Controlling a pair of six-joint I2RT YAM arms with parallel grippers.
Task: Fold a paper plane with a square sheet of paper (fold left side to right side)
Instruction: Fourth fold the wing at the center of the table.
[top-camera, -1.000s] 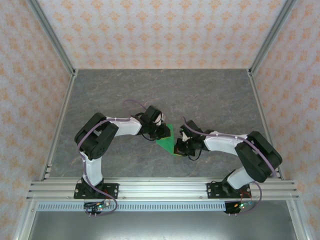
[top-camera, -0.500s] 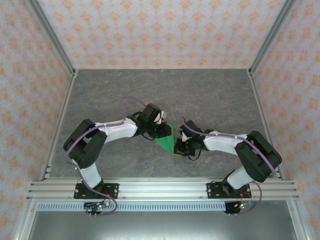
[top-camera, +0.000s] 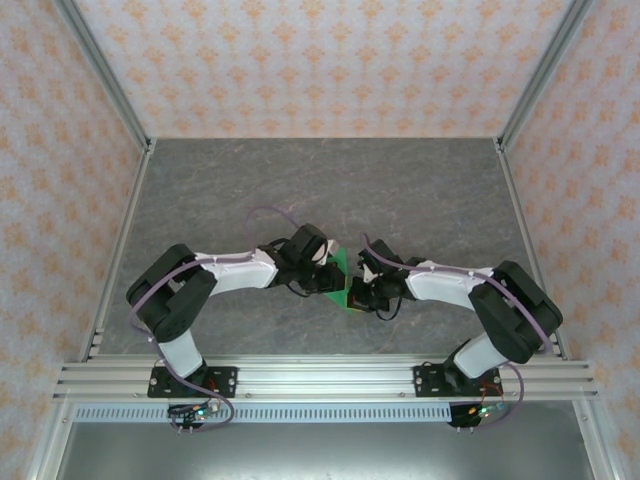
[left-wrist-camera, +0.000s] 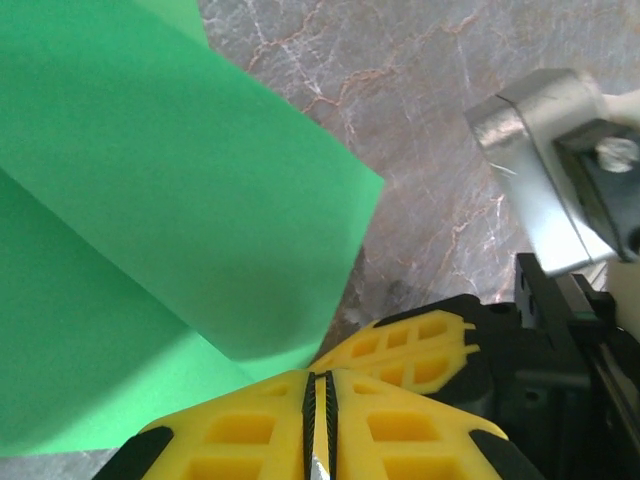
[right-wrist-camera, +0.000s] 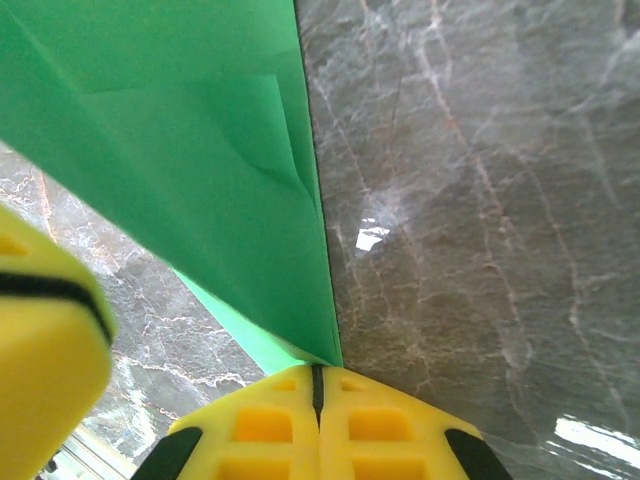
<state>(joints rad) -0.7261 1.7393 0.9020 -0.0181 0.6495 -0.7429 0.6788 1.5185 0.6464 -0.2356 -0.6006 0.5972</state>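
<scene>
The table is a flat, dark grey top with pale marble-like veining and a slight sheen. On it, near the middle and towards the near edge, lies folded green paper, its layers lifting from the surface rather than lying flat.
</scene>
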